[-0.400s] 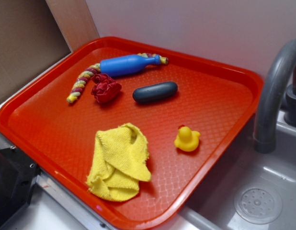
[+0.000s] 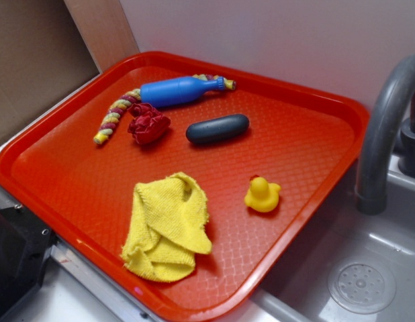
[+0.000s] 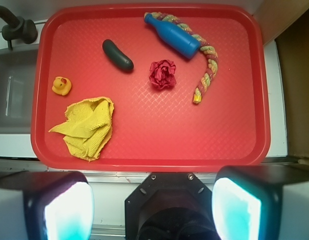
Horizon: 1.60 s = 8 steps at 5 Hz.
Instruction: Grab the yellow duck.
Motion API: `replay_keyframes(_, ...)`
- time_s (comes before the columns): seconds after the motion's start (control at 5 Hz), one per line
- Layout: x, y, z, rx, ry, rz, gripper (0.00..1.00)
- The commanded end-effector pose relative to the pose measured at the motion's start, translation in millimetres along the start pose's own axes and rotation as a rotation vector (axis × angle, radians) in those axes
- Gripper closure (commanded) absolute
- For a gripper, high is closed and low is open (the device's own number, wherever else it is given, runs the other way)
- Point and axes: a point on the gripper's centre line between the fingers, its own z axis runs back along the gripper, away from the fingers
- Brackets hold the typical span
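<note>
Hovering high with fingers spread wide and empty, the end effector [image 3: 152, 200] surveys the red plastic tray [image 3: 144, 160]; the tiny glossy yellow rubber duck [image 3: 61, 85] sits at its sink end, clear of the yellow terry cloth [image 3: 87, 127].

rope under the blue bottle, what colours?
The braided rope is striped yellow, red and pale green. The wrist view shows it best.
</note>
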Motion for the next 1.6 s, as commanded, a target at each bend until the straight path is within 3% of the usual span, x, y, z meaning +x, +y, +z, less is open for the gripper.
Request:
replay_keyframes(0.0,61,-37,-8,0.175,-0.094,-0.515,0.00)
replay_keyframes(0.2,76,-63,-28,0.174,-0.138,-0.765,0.00)
replay_keyframes(0.4,98,-100,-59,0.120,-0.197,-1.006,0.00)
replay_keyframes(0.6,102,-132,-87,-0.063,-0.251,-1.221,0.00)
replay_keyframes(0.8,93,-153,-109,-0.143,-0.191,-1.463,0.00)
replay_keyframes(1.0,93,-169,-132,-0.164,-0.085,-1.525,0.00)
replay_keyframes(1.4,89,-187,-174,-0.171,0.039,-1.553,0.00)
